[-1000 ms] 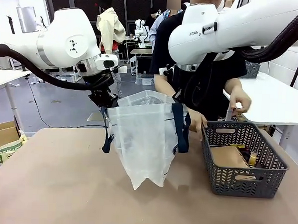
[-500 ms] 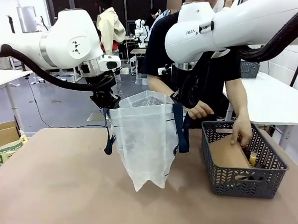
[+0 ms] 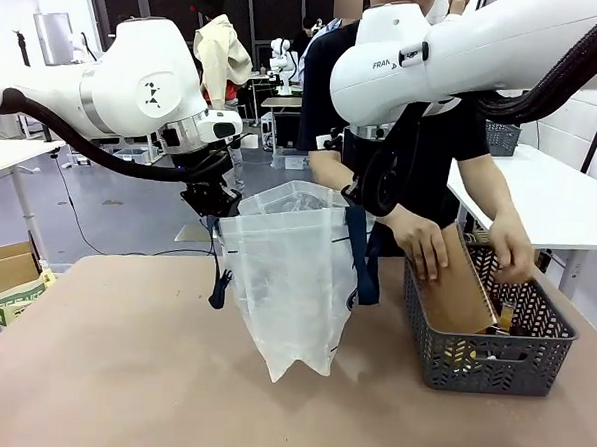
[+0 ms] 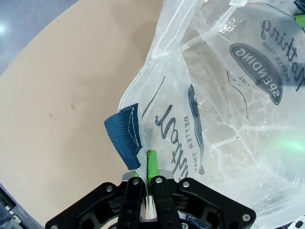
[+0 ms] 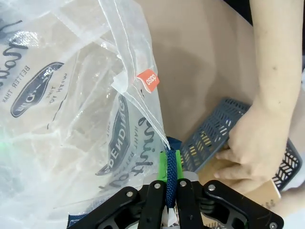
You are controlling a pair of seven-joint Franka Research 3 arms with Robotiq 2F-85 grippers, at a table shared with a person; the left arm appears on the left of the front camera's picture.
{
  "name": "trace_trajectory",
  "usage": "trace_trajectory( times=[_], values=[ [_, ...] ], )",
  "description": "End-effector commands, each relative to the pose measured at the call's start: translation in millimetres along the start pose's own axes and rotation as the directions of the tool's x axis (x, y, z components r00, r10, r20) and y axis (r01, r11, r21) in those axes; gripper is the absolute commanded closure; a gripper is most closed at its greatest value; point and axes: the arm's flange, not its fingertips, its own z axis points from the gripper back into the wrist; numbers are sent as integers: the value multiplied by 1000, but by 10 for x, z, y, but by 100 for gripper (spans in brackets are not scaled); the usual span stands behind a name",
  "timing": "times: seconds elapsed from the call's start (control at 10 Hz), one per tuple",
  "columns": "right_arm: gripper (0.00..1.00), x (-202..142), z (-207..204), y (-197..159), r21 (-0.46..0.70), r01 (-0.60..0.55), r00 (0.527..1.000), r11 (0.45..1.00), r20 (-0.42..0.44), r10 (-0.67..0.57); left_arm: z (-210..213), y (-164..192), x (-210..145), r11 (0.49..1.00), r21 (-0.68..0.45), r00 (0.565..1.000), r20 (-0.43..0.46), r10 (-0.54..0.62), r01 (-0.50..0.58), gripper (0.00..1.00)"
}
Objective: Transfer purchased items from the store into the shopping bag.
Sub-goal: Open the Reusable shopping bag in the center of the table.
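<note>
Shopping bag mouth agape between left gripper and right gripper, both clenched on its rim, basket just beside.

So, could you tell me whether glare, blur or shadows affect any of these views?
Front view: even light, faint shadow beside the shopping bag on the table. Left wrist view: plastic creases catch light; a blurred green glow shows through at the right edge. Right wrist view: bag print sharp.

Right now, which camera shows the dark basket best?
The front view. It shows the whole basket on the table, with the person's hands holding a brown spiral notebook tilted up in it. The right wrist view catches just part of the basket, past the shopping bag.
</note>
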Motion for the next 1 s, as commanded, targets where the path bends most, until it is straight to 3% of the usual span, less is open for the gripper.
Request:
trace_trajectory(
  times=[0.0, 0.9],
  values=[
    [100, -5, 3, -8, -2, 5, 1000, 1000, -1, -5, 1, 6, 0, 1000, 0, 1000, 1, 7, -7, 100],
    [100, -5, 3, -8, -2, 5, 1000, 1000, -1, -5, 1, 6, 0, 1000, 0, 1000, 1, 7, -7, 100]
  ],
)
